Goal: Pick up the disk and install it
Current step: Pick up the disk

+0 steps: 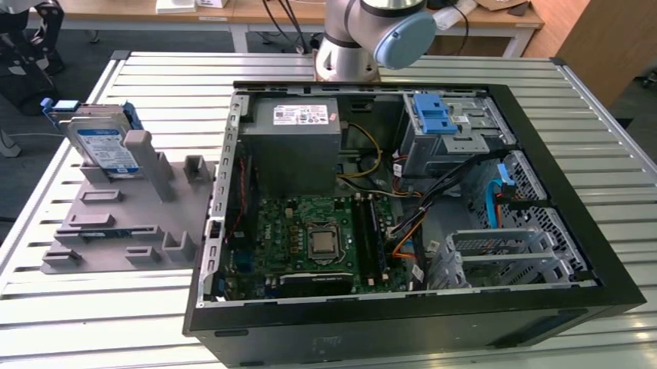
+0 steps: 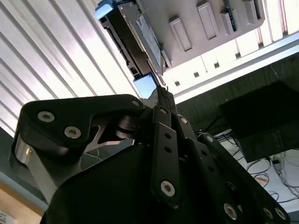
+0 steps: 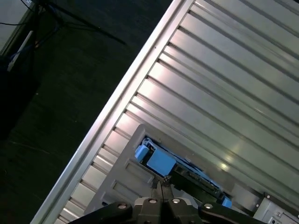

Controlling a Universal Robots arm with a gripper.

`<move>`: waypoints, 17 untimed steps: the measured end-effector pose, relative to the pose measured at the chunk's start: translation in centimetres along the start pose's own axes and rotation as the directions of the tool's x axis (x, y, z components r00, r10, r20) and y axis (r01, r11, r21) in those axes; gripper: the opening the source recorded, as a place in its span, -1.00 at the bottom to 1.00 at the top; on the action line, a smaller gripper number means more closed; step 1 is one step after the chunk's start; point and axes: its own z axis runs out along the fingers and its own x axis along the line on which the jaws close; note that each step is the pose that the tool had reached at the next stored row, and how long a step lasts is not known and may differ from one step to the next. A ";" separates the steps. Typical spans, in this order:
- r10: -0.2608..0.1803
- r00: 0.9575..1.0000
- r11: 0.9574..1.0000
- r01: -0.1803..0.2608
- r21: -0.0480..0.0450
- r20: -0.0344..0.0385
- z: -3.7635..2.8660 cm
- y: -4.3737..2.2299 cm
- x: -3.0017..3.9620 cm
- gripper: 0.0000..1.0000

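While hovering with gripper (image 3: 160, 185) fingers pressed together, points at the disk (image 3: 159, 161), upright in the grey rack (image 1: 113, 223), just beyond the tips.

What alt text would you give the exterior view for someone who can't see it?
An open computer case lies on a slatted table, its motherboard exposed. At the exterior view's left, the disk stands on edge in a grey holder, in its blue frame. A robot arm rises behind the case.

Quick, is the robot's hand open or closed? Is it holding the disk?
Hand: closed, fingertips together, holding nothing. The disk stands in the grey holder.
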 end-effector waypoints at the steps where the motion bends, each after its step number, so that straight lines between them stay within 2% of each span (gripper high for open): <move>1: -0.019 1.000 1.000 0.019 0.000 -0.001 0.00 0.00 0.00 -0.79; 5: -0.072 0.997 0.997 0.072 -0.002 -0.003 0.01 0.00 0.00 -0.79; 17: -0.083 0.997 0.997 0.083 -0.002 -0.004 0.01 0.00 0.00 -0.79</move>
